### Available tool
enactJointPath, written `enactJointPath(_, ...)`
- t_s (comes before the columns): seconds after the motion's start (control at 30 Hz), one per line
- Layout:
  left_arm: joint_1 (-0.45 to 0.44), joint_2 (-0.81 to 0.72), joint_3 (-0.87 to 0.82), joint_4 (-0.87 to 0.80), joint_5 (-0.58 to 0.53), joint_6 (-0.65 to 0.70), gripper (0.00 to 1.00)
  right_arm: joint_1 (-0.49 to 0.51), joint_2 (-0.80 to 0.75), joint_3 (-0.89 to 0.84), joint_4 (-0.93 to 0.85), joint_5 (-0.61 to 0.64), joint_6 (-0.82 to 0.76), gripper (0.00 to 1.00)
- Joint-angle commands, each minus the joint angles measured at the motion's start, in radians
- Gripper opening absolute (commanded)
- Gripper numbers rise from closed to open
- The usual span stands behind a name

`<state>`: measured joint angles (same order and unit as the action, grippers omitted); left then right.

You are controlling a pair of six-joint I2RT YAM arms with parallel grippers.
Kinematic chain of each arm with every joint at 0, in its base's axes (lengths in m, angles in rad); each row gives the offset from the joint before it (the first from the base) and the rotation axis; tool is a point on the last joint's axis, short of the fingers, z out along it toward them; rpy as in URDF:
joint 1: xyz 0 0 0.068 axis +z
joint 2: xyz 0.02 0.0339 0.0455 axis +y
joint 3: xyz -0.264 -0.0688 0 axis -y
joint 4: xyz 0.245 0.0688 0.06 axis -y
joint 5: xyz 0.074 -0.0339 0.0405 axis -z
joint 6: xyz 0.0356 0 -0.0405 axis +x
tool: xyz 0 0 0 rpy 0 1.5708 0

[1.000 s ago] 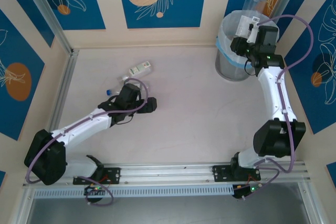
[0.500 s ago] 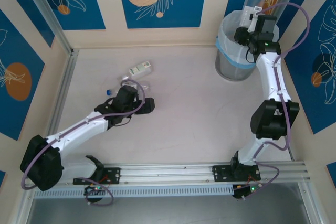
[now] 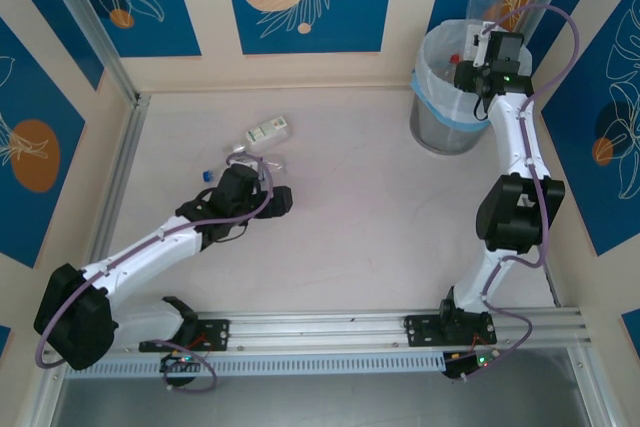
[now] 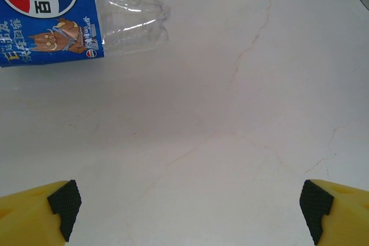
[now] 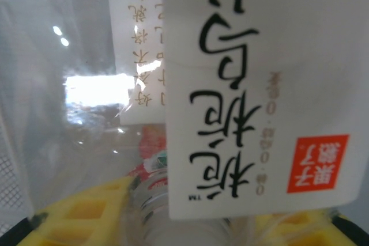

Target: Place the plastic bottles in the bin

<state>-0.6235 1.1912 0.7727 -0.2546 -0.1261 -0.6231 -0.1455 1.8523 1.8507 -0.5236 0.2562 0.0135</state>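
**Top external.** The right gripper [image 3: 470,67] hangs over the mouth of the bin [image 3: 432,125]. Its load is too small to read here. The left gripper [image 3: 238,179] sits low over the table, with the white-green bottle [image 3: 268,131] lying well ahead of its jaws. The step in hand is judged to be the drop into the bin, so next the right jaws must part above the opening.

**Left wrist.** The jaws stand wide apart, and nothing lies between the pads [image 4: 64,200]. The blue-labelled bottle [image 4: 75,15] lies on its side ahead of the jaws and to their left. Its print is legible here but not from overhead.

**Right wrist.** The jaws are clamped on the white-labelled bottle [image 5: 253,84], held between the yellow fingers [image 5: 86,214]. This view confirms the grip, while the overhead view supplies the gripper's place over the bin.
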Motion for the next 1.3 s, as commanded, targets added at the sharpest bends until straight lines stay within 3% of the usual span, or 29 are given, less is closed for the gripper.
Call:
enactJointPath(0.0, 0.009, -0.008, 0.009, -0.022, -0.029, -0.01, 0.99, -0.009, -0.006, 0.026, -0.01, 0.029, -0.011, 0.38)
enactJointPath(0.17, 0.013, -0.012, 0.023, -0.065, -0.091, -0.023, 0.99, -0.008, -0.036, -0.004, 0.029, 0.056, 0.019, 0.49)
enactJointPath(0.37, 0.068, -0.036, 0.031, -0.127, -0.121, -0.042, 0.99, -0.006, -0.094, -0.034, 0.062, 0.032, 0.056, 0.73)
enactJointPath(0.53, 0.138, -0.047, 0.031, -0.166, -0.12, -0.066, 0.99, 0.0, -0.149, -0.065, 0.095, 0.021, 0.085, 0.8)
enactJointPath(0.6, 0.167, -0.047, 0.03, -0.172, -0.101, -0.077, 0.99, 0.003, -0.178, -0.09, 0.121, 0.017, 0.103, 1.0)
enactJointPath(0.9, 0.29, -0.035, 0.021, -0.168, -0.036, -0.108, 0.99, 0.021, -0.35, -0.264, 0.247, -0.078, 0.247, 1.0)
enactJointPath(1.07, 0.336, 0.001, 0.031, -0.16, -0.001, -0.143, 0.99, 0.06, -0.461, -0.399, 0.291, -0.24, 0.412, 1.0)
enactJointPath(1.17, 0.359, 0.027, 0.037, -0.149, 0.024, -0.177, 0.99, 0.123, -0.515, -0.469, 0.311, -0.32, 0.496, 1.0)
enactJointPath(1.27, 0.378, 0.054, 0.042, -0.13, 0.031, -0.211, 0.99, 0.25, -0.578, -0.564, 0.37, -0.299, 0.498, 1.0)
